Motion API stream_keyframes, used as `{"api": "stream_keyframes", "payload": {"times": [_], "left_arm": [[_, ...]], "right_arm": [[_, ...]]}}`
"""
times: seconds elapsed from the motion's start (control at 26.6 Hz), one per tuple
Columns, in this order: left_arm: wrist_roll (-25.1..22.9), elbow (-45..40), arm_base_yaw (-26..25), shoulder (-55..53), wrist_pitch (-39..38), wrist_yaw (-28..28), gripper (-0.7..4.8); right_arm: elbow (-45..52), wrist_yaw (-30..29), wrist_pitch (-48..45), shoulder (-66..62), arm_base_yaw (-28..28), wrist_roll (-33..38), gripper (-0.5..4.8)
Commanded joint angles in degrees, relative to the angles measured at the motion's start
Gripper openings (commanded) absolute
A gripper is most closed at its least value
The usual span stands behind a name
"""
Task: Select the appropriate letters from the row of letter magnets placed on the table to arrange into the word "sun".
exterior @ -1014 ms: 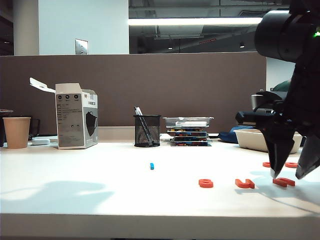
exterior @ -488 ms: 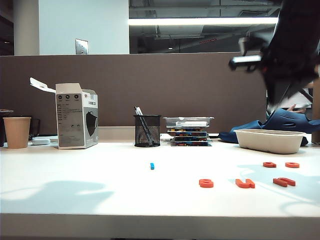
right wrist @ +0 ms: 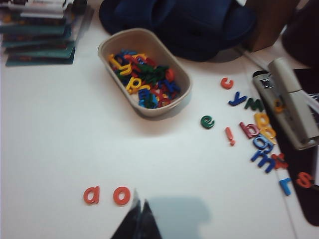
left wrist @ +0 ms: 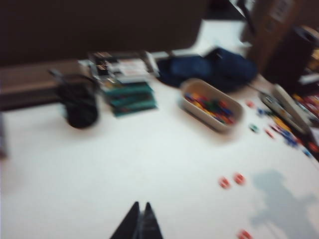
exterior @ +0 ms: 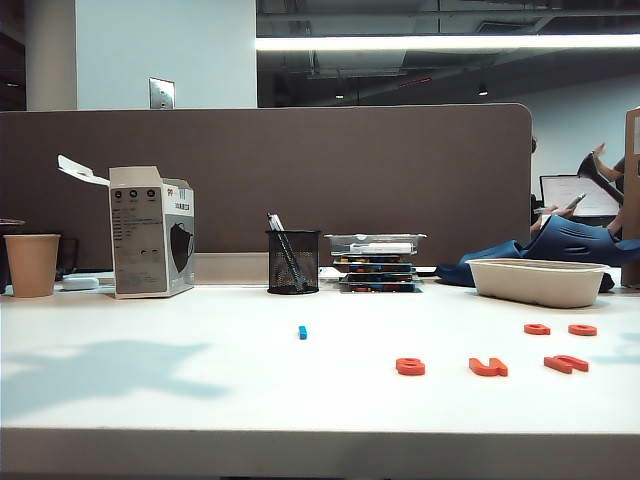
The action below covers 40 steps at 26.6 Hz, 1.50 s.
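Right gripper [right wrist: 138, 219] pressed together, empty, above table [exterior: 150, 390]; left gripper [left wrist: 140, 224] likewise pressed together. Three orange-red letters [exterior: 489, 366] lined lower right of exterior view, two more behind, blue magnet [exterior: 302, 332] centre. Tray [right wrist: 144, 72] beyond.

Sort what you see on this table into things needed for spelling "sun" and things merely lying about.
Needed:
- three front orange-red letters
- table
- left tool, shut, above the table
- right tool, shut, above the table near the "o"

Lying about:
- "a" and "o"
- blue magnet
- paper cup
- box
- pen pot
- tray of letters
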<state>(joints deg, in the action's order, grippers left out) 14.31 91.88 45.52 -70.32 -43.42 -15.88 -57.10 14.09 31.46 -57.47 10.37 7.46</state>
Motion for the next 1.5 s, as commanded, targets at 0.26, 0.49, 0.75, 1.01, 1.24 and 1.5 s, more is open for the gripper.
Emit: {"api": "stream_keyframes", "payload": {"times": [0.26, 0.49, 0.75, 1.01, 1.24, 1.5], "left_arm": [[-11.93, 10.01, -33.38, 4.07, -2.95, 9.14, -0.05], [-12.02, 3.48, -44.19, 13.6, -5.6, 12.46, -0.05], [-9.68, -16.17, -44.02, 33.51, -3.15, 14.86, -0.05], [-9.79, -38.27, -44.02, 58.25, 1.97, 15.74, -0.05], [-11.32, -53.62, -43.82, 69.09, 10.03, 17.38, -0.05], [-10.86, -75.97, -43.85, 70.18, 33.81, 19.41, -0.05]], "right_arm": [[8.96, 0.15, -1.86, 15.67, -1.9, -0.68, -0.01], [17.09, -4.04, -0.11, 28.7, -4.98, -1.9, -0.01], [25.09, -6.71, -0.26, 43.23, -5.03, -1.64, -0.01], [32.79, -8.87, -4.57, 53.79, -5.01, -1.09, -0.01], [42.01, -9.2, -14.1, 55.25, -4.98, -0.31, -0.01], [55.39, -9.29, -26.91, 57.07, -5.01, -3.5, -0.01]]}}
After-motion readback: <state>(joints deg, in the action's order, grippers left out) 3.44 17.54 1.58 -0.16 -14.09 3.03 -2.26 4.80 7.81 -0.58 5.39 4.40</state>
